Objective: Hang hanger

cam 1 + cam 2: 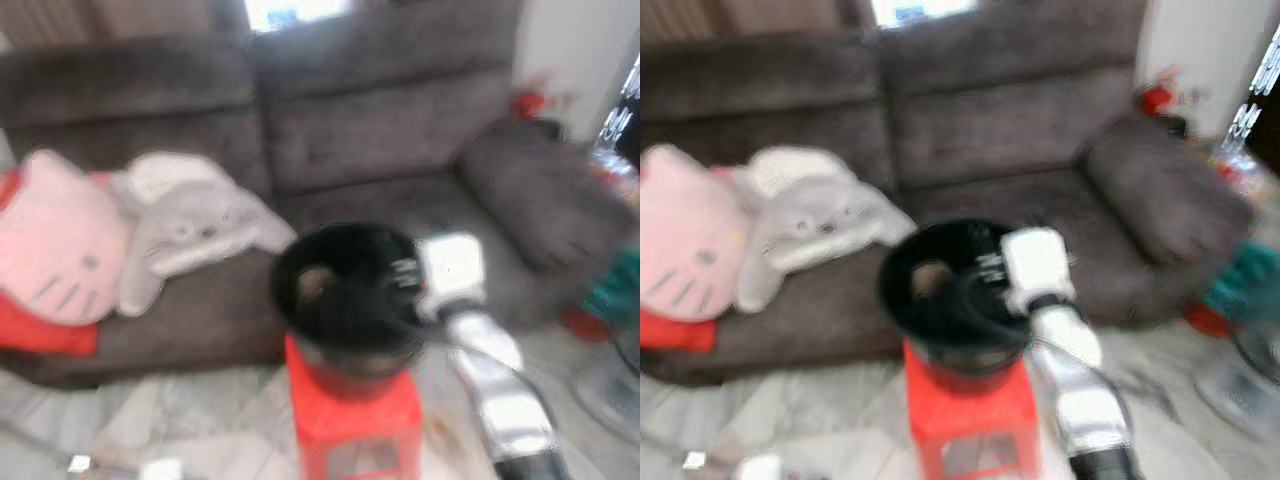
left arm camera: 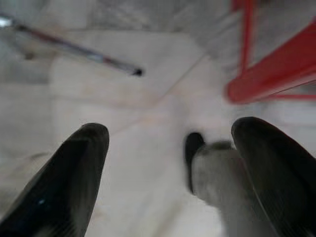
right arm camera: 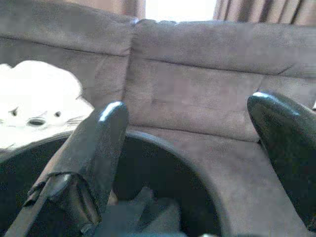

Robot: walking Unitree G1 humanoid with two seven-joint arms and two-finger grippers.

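A black round tub (image 1: 345, 290) stands on a red stool (image 1: 352, 420) in front of a grey sofa (image 1: 380, 130). My right gripper (image 3: 190, 108) hovers open over the tub's right rim, pointing toward the sofa back; nothing is between its fingers. In the blurred left eye view my right arm (image 1: 500, 390) reaches up to the tub's right side. Dark folded stuff (image 3: 148, 212) and a brownish patch (image 1: 312, 283) lie inside the tub. I cannot make out a hanger. My left gripper (image 2: 173, 131) hangs open over the pale floor, holding nothing.
A pink cat cushion (image 1: 55, 250) and a grey plush (image 1: 195, 225) lie on the sofa's left seat. A thin metal rod (image 2: 74, 49) lies on the tiled floor near the stool's red legs (image 2: 271, 74). Clutter and a fan base (image 1: 610, 390) stand at the right.
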